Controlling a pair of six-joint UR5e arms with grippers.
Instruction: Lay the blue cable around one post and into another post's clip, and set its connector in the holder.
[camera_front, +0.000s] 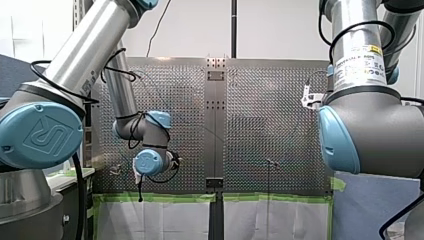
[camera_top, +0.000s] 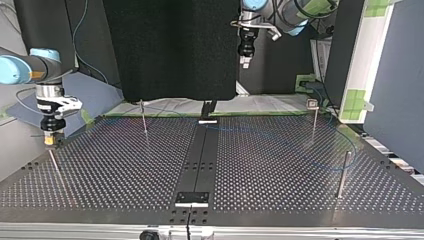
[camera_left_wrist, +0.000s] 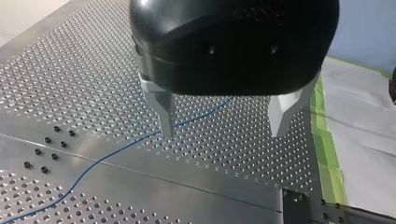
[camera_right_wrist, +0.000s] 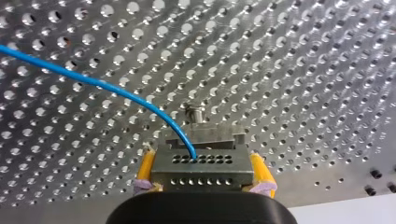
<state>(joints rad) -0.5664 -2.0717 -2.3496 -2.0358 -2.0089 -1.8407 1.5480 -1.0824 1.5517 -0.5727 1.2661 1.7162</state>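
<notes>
In the right wrist view, my right gripper (camera_right_wrist: 203, 157) has its yellow pads (camera_right_wrist: 147, 164) pressed against the two ends of a grey metal connector (camera_right_wrist: 205, 175) with rows of small holes in its face, pinching it just above the perforated table (camera_right_wrist: 303, 70). The blue cable (camera_right_wrist: 93, 82) leaves the middle of the connector's upper row of holes, arches up and runs off across the table. A short stud (camera_right_wrist: 196, 112) stands just ahead of the connector. In the left wrist view, my left gripper (camera_left_wrist: 224, 116) is black with two metal fingers (camera_left_wrist: 163, 112) spread wide apart and nothing between them. It hangs above the table, and the cable lies flat on the plate below, passing under one finger and running on over a smooth bare strip (camera_left_wrist: 140, 179). Green tape (camera_left_wrist: 327, 144) edges the table beside the gripper. In the top view, my right gripper is low at the view's left, its tip nearly on the table, beside a thin leaning post (camera_top: 55, 167). My left gripper hangs high over the far edge, well apart from the table. Three more thin posts stand on the plate, one of them with a small block on top (camera_top: 313, 104), and the cable shows only as a faint blue line near it. In the front view, both arms reach out over the table, and I cannot tell either gripper's fingers or the cable there.
</notes>
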